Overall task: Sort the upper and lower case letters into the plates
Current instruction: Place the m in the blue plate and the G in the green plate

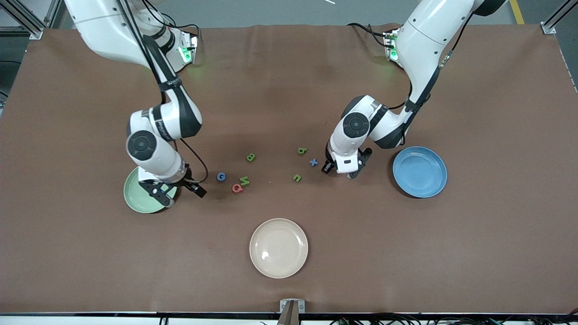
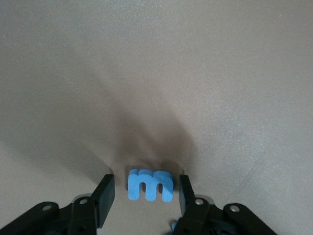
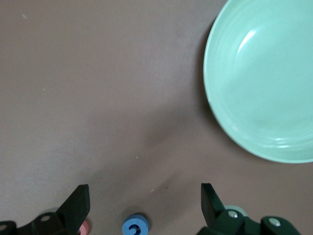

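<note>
A blue foam letter m (image 2: 149, 185) lies on the brown table between the fingers of my left gripper (image 2: 146, 186). The jaws are open, with a narrow gap on each side of the letter. In the front view this gripper (image 1: 339, 172) is low over the table beside the blue plate (image 1: 420, 172), and it hides the m. My right gripper (image 1: 178, 194) hangs open over the table at the edge of the pale green plate (image 1: 135, 198), with nothing between its fingers. Its wrist view shows the green plate (image 3: 264, 88) and a blue G (image 3: 134, 227).
Loose letters lie mid-table: green B (image 1: 250, 157), blue G (image 1: 221, 176), red Q (image 1: 237, 188), green N (image 1: 244, 181), green b (image 1: 302, 150), blue x (image 1: 314, 162), green n (image 1: 296, 178). A cream-beige plate (image 1: 278, 248) sits nearer the front camera.
</note>
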Robot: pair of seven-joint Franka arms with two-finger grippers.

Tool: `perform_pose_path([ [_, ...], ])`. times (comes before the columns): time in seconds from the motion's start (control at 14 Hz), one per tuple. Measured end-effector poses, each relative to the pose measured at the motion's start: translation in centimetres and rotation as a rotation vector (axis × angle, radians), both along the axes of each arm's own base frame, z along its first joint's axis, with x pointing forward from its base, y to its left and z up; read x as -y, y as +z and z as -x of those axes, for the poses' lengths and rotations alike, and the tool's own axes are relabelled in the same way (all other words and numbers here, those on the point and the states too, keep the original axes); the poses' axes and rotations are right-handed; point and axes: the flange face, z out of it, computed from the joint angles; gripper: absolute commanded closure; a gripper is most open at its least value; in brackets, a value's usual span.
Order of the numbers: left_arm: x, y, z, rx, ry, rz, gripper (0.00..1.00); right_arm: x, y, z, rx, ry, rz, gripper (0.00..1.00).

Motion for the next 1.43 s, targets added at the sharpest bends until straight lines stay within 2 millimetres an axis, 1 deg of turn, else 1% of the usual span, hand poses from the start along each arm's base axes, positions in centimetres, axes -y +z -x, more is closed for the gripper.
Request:
perform_pose_path([
  [0.14, 0.0, 0.1, -0.1, 0.001, 0.0, 0.001, 0.5, -0.9, -1.3, 0.3, -0.005, -0.02, 0.003, 0.0],
  [0.21, 0.0, 0.0, -0.1, 0.001, 0.0, 0.001, 0.54, -1.4, -1.6, 0.5, -0.001, -0.032, 0.002, 0.0],
  [0.36, 0.1, 0.0, 0.0, 0.001, -0.001, 0.001, 0.57, -2.4, -1.9, 0.8, 0.012, -0.048, -0.004, 0.0],
  [0.43, 0.1, 0.0, 0.0, 0.001, -0.002, 0.001, 0.62, -2.9, -2.2, 1.1, 0.014, -0.051, -0.007, 0.01],
  [0.57, 0.2, 0.0, 0.1, 0.0, -0.004, 0.001, 0.74, -3.4, -3.2, 1.8, 0.019, -0.057, -0.008, 0.05],
  [0.71, 0.3, 0.0, 0.1, 0.001, -0.004, 0.001, 0.79, -3.5, -4.1, 2.5, 0.019, -0.058, -0.007, 0.08],
  [0.86, 0.3, 0.2, -0.2, 0.007, -0.002, 0.004, 0.79, -3.6, -4.8, 3.0, 0.009, -0.061, -0.006, 0.1],
  [0.93, 0.3, 0.7, -0.6, 0.016, 0.002, 0.008, 0.78, -3.8, -4.9, 3.2, 0.004, -0.066, -0.01, 0.11],
  [1.07, -0.2, 2.6, -1.8, 0.035, 0.007, 0.006, 0.79, -4.4, -5.0, 3.7, -0.004, -0.069, -0.019, 0.14],
  [1.21, -1.8, 5.7, -3.2, 0.046, -0.042, -0.02, 0.79, -4.9, -5.1, 3.9, -0.009, -0.071, -0.024, 0.21],
  [1.36, -4.7, 8.9, -4.4, 0.038, -0.148, -0.057, 0.8, -5.4, -5.4, 4.3, -0.014, -0.066, -0.026, 0.26],
  [1.43, -6.7, 10.2, -4.9, 0.028, -0.223, -0.074, 0.8, -5.6, -5.5, 4.4, -0.015, -0.063, -0.025, 0.28],
])
